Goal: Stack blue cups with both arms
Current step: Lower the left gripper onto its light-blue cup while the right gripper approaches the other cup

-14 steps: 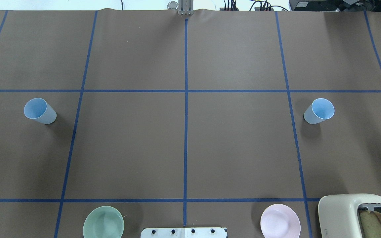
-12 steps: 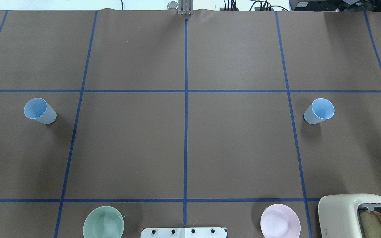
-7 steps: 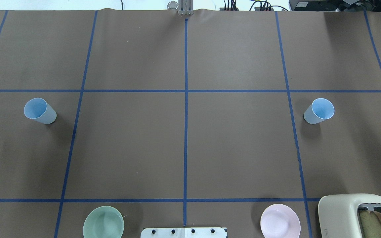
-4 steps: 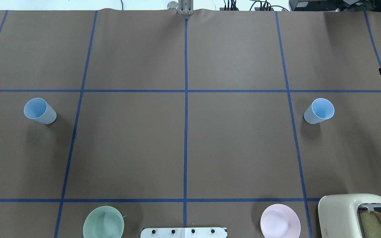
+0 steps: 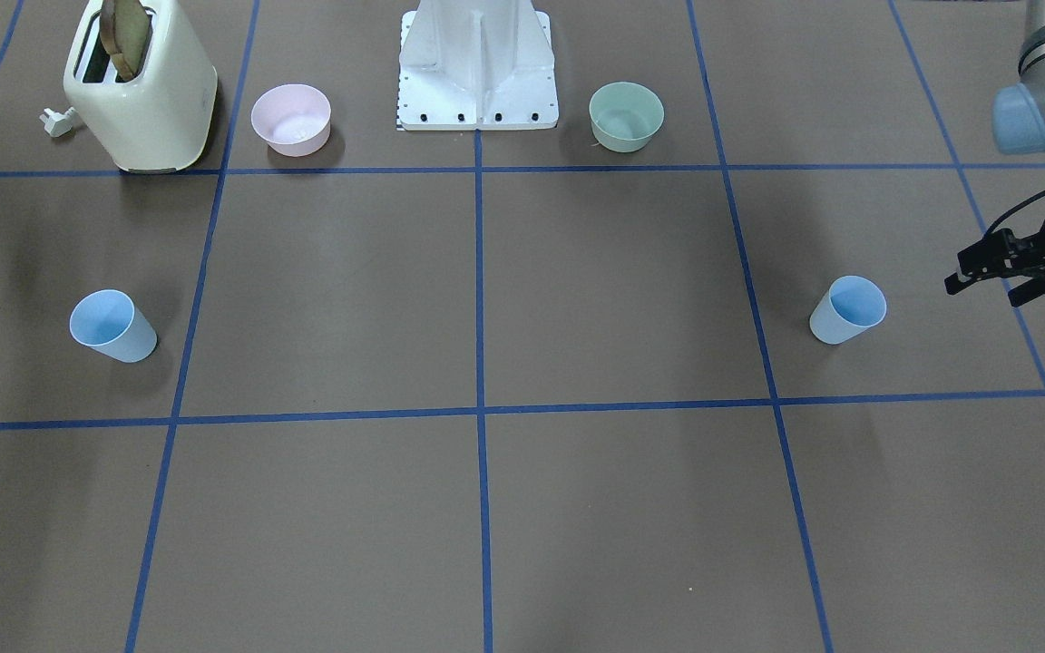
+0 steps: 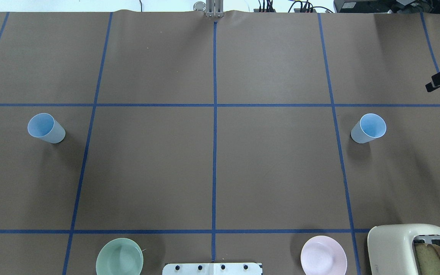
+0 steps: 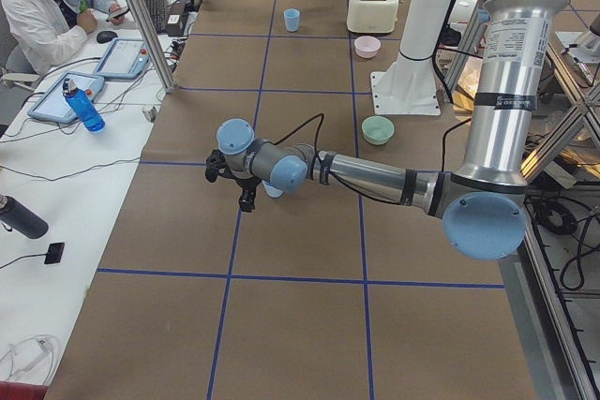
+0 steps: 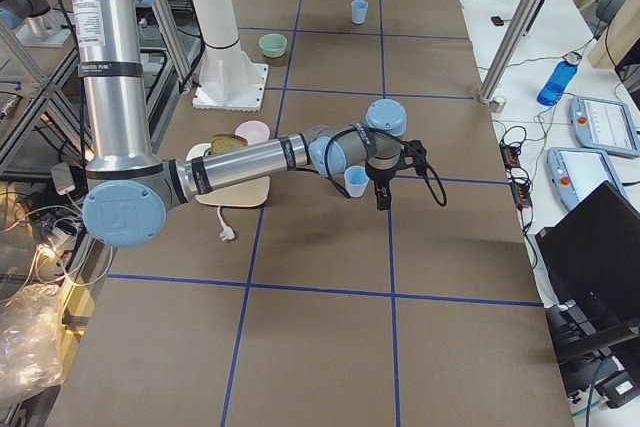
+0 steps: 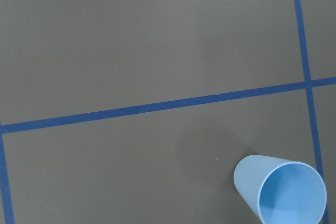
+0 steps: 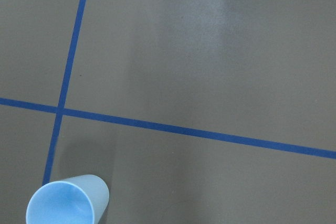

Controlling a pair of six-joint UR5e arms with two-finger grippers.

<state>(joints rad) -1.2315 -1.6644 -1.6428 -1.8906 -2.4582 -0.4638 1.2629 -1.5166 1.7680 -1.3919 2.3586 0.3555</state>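
Swung in over table [image 6: 147, 172] edges since earlier with left claw [image 5: 985, 281] and right claw [image 6: 439, 81], both wide open, touching neither left blue cup [image 6: 46, 128] nor right blue cup [image 6: 369, 128], with nothing stacked yet.

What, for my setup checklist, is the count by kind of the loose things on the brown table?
Blue cups: 2
Bowls: 2, a mint-green bowl and a pink bowl
Toaster: 1
Bread slice, standing in the toaster's slot: 1
Total: 6
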